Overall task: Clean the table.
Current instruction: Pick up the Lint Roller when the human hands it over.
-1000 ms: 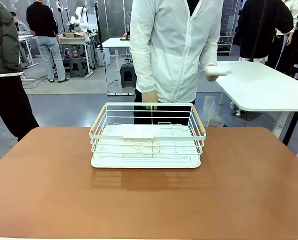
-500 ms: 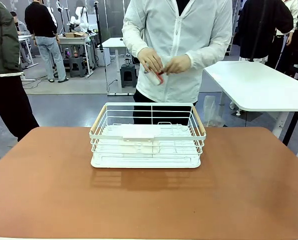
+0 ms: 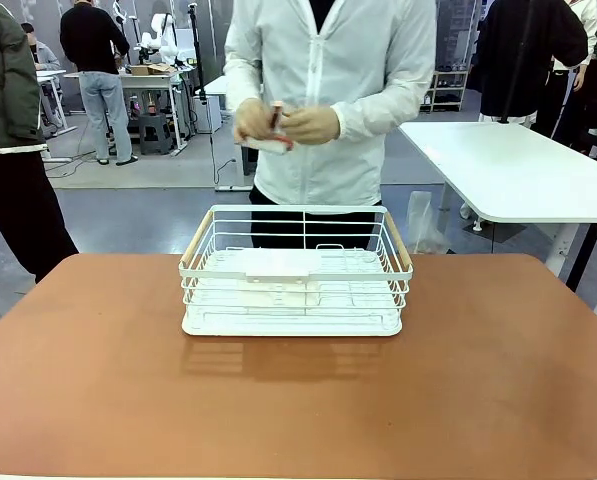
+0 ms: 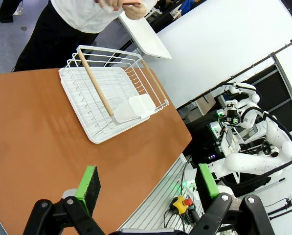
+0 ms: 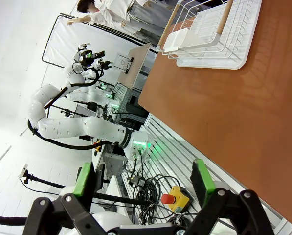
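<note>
Front view: reddish-brown desk (image 3: 98, 380) bare except white wire basket (image 3: 296, 270) mid-desk. Person behind it holds small red-white thing (image 3: 275, 128) in both hands. Left fingers (image 4: 148, 183) and right fingers (image 5: 142, 178) spread wide, holding nothing, by desk's near edge. Reckon cleaning not started yet

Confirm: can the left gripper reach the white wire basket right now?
Probably yes: the left gripper is open, with bare table between it and the white wire basket; the person's hands are up at chest height.
</note>
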You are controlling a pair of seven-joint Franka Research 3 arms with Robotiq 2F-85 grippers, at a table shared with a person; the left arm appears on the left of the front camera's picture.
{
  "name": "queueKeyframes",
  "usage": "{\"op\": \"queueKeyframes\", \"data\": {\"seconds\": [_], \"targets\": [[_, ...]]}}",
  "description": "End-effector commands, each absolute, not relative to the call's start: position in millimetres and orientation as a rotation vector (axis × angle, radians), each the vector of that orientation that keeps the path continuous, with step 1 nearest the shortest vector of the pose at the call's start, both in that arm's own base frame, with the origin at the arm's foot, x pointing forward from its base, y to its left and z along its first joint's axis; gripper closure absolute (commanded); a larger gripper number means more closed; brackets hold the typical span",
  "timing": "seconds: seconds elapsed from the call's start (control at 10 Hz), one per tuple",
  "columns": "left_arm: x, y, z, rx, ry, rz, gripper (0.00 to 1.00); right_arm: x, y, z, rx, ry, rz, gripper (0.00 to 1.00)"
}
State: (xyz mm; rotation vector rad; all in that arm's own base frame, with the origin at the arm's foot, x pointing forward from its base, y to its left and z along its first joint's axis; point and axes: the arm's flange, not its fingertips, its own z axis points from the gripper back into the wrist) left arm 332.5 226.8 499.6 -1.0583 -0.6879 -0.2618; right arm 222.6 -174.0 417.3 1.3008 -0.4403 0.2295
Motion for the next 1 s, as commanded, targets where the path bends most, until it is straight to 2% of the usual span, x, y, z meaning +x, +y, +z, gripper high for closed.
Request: {"op": "queueKeyframes", "data": {"seconds": [0.0,0.9], "targets": [[331.1,228.4,500.5,-1.064,-0.697,-0.262,0.00,221.4,-174.3,419.4,1.300,-0.448,0.235,0.00],[331.1,228.4,500.5,-1.064,-0.697,-0.262,0.00,221.4,-174.3,419.4,1.300,-0.448,0.235,0.00]]}}
